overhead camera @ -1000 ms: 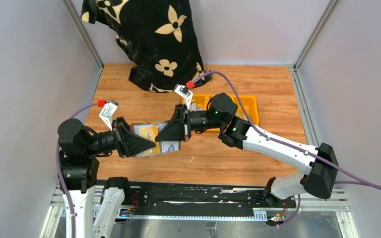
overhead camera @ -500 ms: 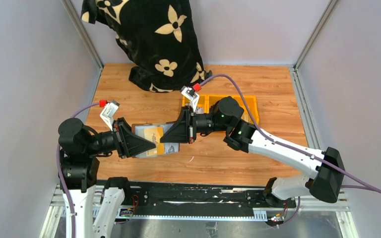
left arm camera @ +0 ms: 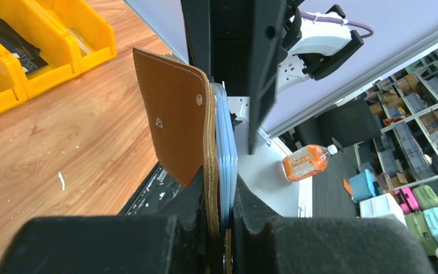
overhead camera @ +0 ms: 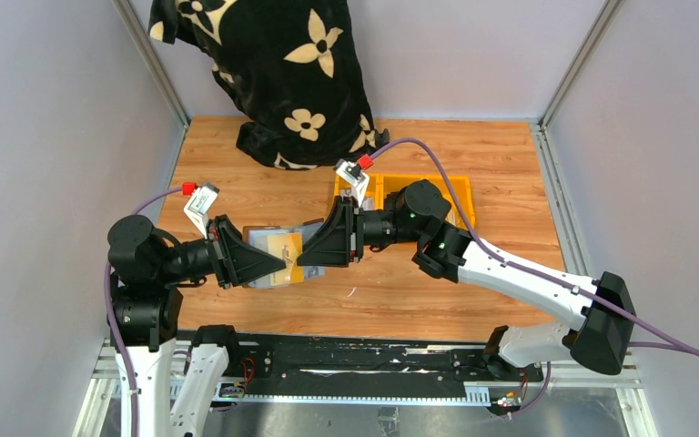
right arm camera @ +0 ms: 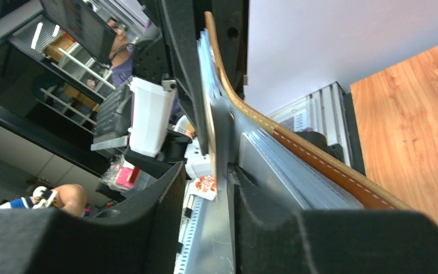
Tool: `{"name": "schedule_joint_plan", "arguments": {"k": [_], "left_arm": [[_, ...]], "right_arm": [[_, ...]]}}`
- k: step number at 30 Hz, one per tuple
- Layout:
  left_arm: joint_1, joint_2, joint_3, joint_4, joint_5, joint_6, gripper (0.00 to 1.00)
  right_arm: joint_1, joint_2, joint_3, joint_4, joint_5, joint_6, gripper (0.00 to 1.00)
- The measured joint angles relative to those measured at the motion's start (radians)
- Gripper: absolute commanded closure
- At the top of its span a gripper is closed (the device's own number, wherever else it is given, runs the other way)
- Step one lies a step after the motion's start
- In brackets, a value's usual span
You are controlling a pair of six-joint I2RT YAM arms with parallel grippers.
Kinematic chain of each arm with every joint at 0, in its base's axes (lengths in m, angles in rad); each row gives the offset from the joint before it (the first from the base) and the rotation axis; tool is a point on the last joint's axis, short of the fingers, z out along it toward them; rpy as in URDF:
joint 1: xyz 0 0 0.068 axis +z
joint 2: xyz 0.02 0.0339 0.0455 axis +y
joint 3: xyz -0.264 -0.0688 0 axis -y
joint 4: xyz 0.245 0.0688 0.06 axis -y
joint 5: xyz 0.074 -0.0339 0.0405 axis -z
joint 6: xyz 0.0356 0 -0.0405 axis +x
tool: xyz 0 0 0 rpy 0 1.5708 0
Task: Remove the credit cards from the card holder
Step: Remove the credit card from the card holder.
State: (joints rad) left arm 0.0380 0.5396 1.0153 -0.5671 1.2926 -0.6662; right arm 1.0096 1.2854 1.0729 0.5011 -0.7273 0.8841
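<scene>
While the left gripper (overhead camera: 280,265) clamps tight on the brown card holder (left arm camera: 174,114) above the table (overhead camera: 400,296), near centre-left, the right gripper (overhead camera: 304,260) meets it from the right, jaws slightly parted around a pale sheet (right arm camera: 222,142), card or sleeve unclear.

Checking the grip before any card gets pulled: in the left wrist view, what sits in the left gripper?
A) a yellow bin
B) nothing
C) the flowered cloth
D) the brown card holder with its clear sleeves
D: the left gripper is shut on the card holder, whose brown leather and clear sleeves stand up out of its grip.
</scene>
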Motion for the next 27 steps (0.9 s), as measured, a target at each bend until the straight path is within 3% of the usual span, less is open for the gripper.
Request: {"name": "schedule_joint_plan", "arguments": {"k": [5,8,13,14,19,27], "left_arm": [[0.0,0.002,0.0,-0.003,-0.013,0.0,0.96],[0.0,0.002,0.003,-0.005,-0.023,0.0,0.96],[0.0,0.004,0.013,-0.003,-0.027,-0.003,0.95],[-0.001,0.004,0.017,-0.003,-0.021,-0.004,0.95],[-0.001,0.006,0.022,-0.004,-0.021,-0.006,0.94],[-0.001,0.014,0.036,-0.003,-0.017,-0.007,0.95]], "right_arm": [[0.0,0.021,0.0,0.079,-0.006,0.05,0.59],[0.0,0.047,0.006,0.116,-0.01,0.079,0.66],[0.0,0.064,0.016,0.134,-0.018,0.093,0.97],[0.0,0.064,0.016,0.129,-0.017,0.095,0.99],[-0.013,0.036,-0.003,0.112,-0.012,0.082,1.0],[-0.121,-0.143,-0.07,-0.02,-0.007,0.016,1.0]]}}
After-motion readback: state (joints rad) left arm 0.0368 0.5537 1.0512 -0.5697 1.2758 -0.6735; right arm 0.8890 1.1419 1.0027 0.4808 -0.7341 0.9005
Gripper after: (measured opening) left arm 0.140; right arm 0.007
